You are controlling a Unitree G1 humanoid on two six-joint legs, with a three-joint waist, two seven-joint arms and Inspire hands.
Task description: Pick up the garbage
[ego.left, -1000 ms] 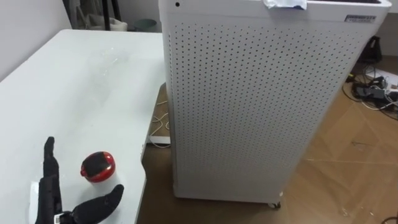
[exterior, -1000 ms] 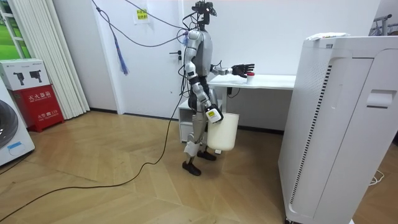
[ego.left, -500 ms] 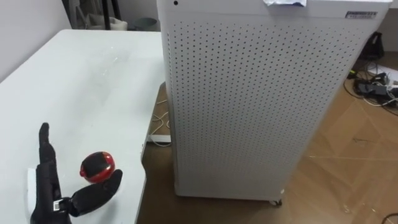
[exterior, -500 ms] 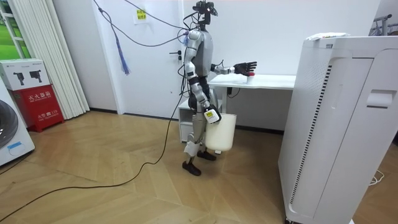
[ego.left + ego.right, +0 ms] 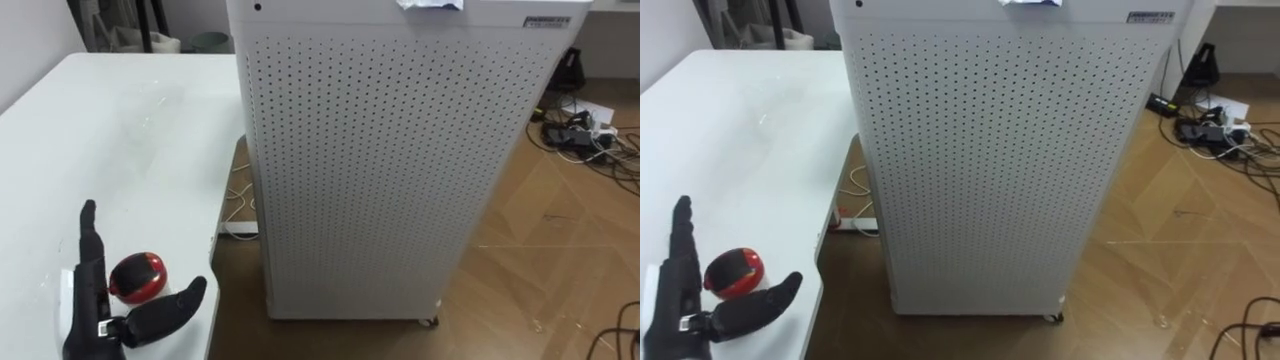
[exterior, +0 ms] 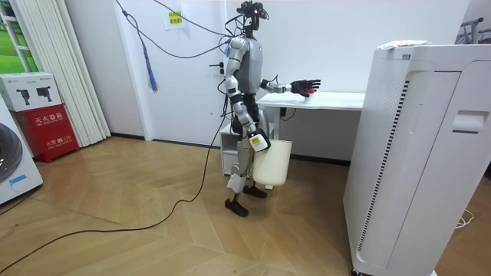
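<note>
The fingers [image 5: 90, 260] of your left hand [image 5: 98, 330] are straight, thumb spread wide, clasping nothing. The red round garbage [image 5: 137, 277] sits on the white table [image 5: 120, 130] in that gap, contact unclear. Your right hand [image 6: 258, 142] hangs by the white bucket [image 6: 274, 162].

Left hand [image 5: 95, 322] cut by bottom edge. Crumpled scrap [image 5: 430, 4] atop perforated cabinet [image 5: 380, 150] cropped by top edge. Right hand [image 6: 258, 142]: holding white bucket.

Head stereo looking down, room camera afar
</note>
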